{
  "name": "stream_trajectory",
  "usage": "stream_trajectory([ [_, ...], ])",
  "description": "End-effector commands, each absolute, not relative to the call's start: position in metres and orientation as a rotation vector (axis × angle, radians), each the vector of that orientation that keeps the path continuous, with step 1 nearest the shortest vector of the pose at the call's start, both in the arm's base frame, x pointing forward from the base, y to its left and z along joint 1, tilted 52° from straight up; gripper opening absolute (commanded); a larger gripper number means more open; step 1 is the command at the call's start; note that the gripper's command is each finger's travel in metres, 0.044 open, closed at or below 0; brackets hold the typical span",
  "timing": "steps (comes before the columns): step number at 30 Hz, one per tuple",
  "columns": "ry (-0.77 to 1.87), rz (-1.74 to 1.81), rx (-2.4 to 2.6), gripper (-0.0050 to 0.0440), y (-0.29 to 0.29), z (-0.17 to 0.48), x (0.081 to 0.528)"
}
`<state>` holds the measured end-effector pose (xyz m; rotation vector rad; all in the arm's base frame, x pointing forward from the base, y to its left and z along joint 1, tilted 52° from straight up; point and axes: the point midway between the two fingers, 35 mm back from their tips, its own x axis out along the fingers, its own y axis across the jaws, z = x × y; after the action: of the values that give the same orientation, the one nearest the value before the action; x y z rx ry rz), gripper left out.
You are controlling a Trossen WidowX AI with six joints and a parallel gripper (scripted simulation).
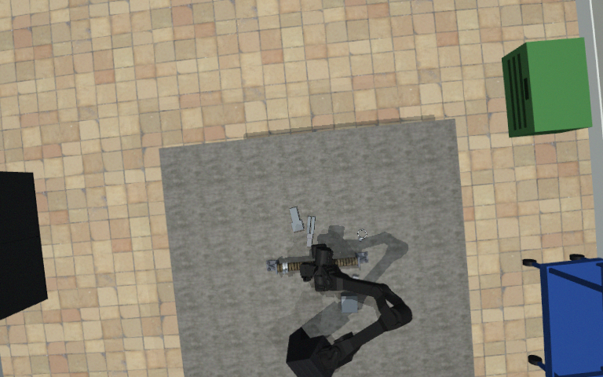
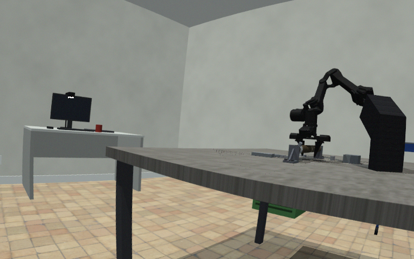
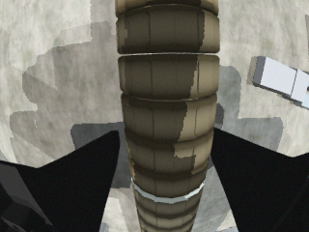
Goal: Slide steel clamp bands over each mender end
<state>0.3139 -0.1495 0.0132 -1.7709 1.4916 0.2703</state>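
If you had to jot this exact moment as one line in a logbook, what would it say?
hand: open, astride hose, holding nothing | hose: ribbed, between end brackets | band: one seen low in the wrist view | table: loose grey parts nearby

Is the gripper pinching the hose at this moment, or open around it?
Open. In the wrist view both black fingers stand apart from the ribbed hose, with table showing in the gaps either side.
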Motion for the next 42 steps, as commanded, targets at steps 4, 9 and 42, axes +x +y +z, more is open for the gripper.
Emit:
stream_trajectory([
  [4,1.487,0.277,-1.772,0.0432,-0.149,0.014,0.314],
  [9,1.487,0.277,-1.772,0.044,-0.15,0.041,0.304],
  [42,1.487,0.277,-1.772,0.0368,-0.184,0.046,0.298],
])
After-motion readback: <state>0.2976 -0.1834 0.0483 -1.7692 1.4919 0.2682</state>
